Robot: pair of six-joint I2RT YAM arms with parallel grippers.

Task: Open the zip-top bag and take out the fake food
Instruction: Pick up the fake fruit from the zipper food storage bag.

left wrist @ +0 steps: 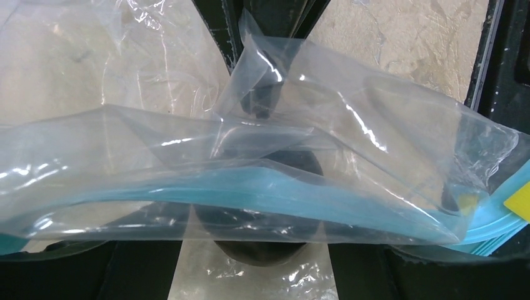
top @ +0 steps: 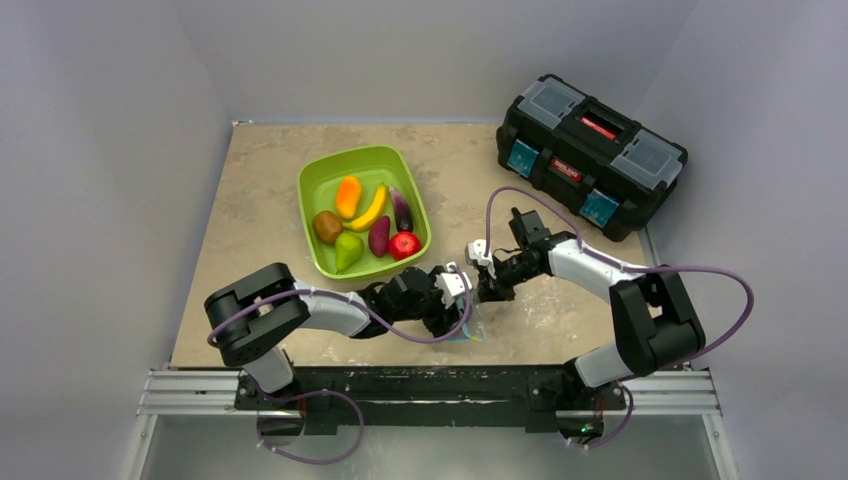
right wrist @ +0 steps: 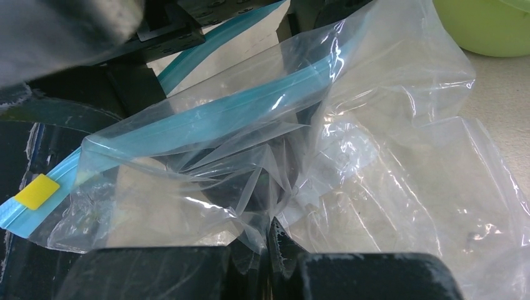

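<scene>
Stone-patterned tan table: a lime-green plastic tray sits at rear centre and holds the small plastic fruits and vegetables (seven pieces, in two loose rows). A black plastic toolbox stands at the rear right corner, well apart from the tray. In front of the tray, the left gripper and right gripper meet. The clear crinkly zip-top bag hangs between them, its film nipped in the right gripper's fingers and its zipper strip lying across the left gripper's parted ones.

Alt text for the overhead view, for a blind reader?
The left gripper and right gripper meet over a clear zip-top bag at the table's front. Behind, a lime-green tray holds fake food; a black toolbox sits far right.
</scene>
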